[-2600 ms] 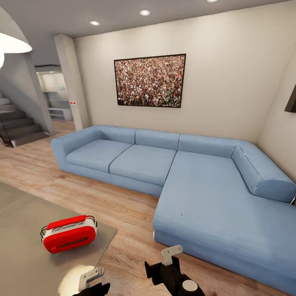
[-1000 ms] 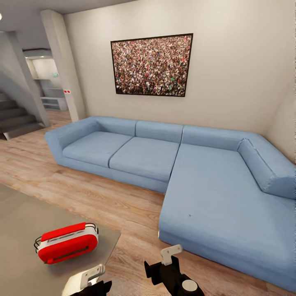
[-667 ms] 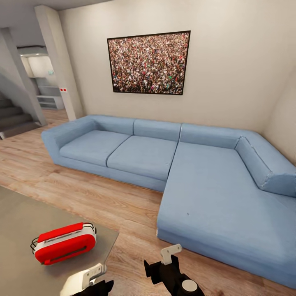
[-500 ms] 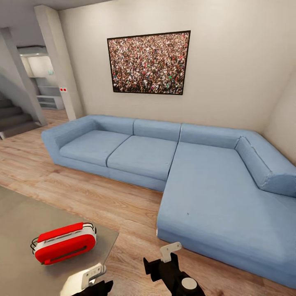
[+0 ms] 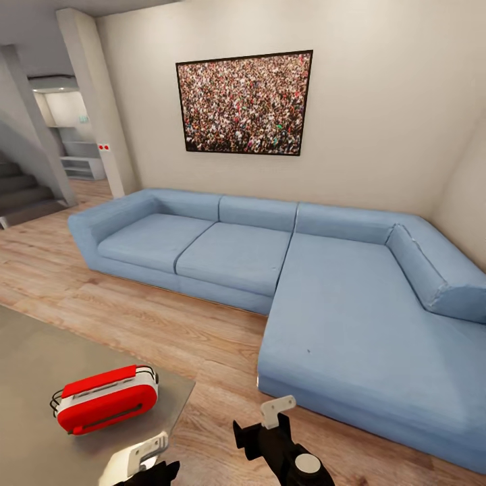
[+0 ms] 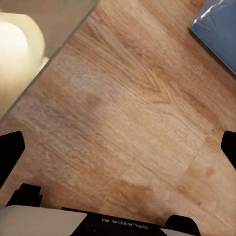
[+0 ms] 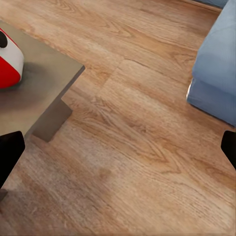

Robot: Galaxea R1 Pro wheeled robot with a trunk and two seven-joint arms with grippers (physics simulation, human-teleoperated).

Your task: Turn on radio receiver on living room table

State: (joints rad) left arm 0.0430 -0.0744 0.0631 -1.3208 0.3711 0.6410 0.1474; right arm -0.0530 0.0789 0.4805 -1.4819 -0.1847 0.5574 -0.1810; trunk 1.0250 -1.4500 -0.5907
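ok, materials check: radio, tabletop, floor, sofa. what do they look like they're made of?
Radio receiver: glossy red shell with a white band, likely moulded plastic; thin black wire handle.
Table: flat matte grey top, faintly reflective going by the light glare near its edge; laminate or stone, can't tell.
Floor: light wood planks with visible grain.
Sofa: light-blue upholstery, matte with seams, probably fabric.

The right arm (image 5: 287,452) is matte black and blocky, with a round grey cap on its wrist joint and a pale grey angled bracket bearing small screw holes at its far end. The left arm (image 5: 145,462) shows a white glossy shell, a similar grey bracket and black housing, printed "GALAXEA AI".
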